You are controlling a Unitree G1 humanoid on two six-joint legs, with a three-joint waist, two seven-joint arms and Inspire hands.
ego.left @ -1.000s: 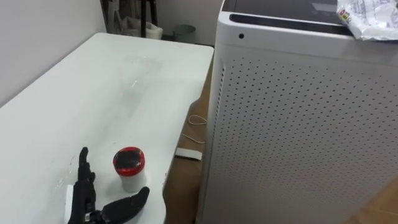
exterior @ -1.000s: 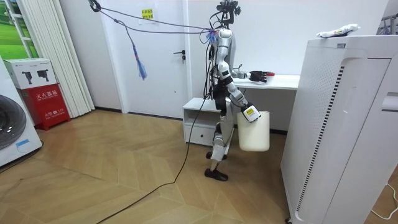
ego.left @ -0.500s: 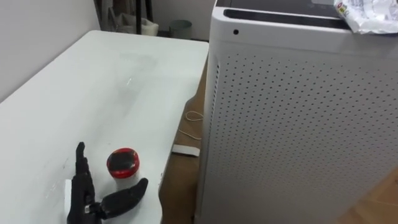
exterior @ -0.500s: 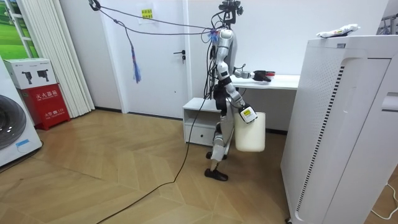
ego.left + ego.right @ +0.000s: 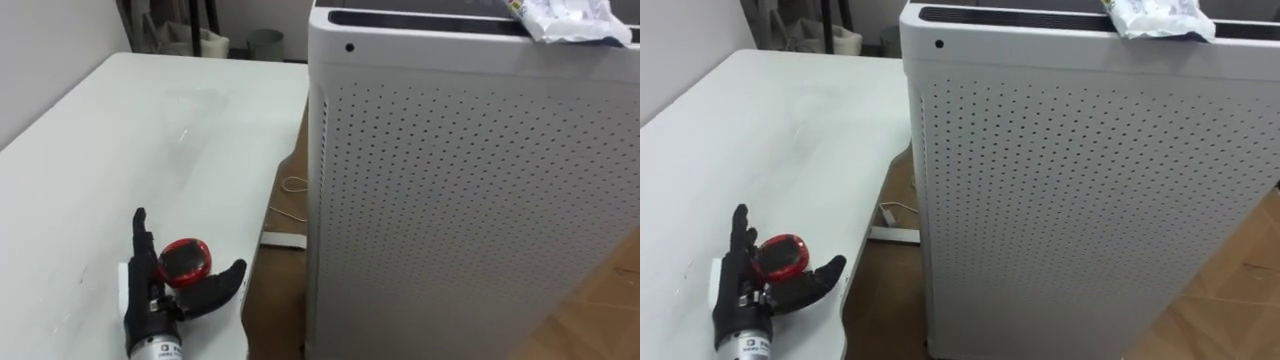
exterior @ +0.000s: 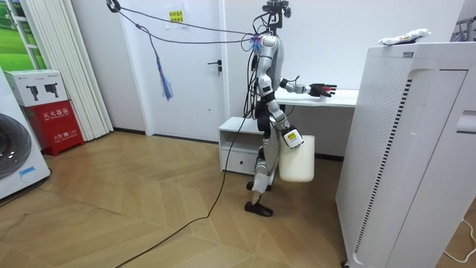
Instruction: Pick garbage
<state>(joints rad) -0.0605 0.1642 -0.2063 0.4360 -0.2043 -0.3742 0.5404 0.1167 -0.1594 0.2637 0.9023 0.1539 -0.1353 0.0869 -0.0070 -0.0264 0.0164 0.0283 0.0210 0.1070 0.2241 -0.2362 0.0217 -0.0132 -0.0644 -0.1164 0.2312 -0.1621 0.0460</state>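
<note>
Left eye view: the robot's left hand (image 5: 152,292) is held just above the near edge of the white counter (image 5: 150,130), open, with fingers straight and thumb spread to the side. A small cup with a red lid (image 5: 183,261) stands on the counter in the gap between thumb and fingers, close against the hand; whether they touch cannot be told. Just beside the counter's right edge stands a tall white perforated appliance (image 5: 470,180), and a crumpled wrapper (image 5: 565,18) lies on its top at the far right. In the room view the robot stands upright at the counter, left arm stretched out over it, and a white bin (image 6: 297,158) hangs at its right hand (image 6: 288,136); that hand's state cannot be told.
</note>
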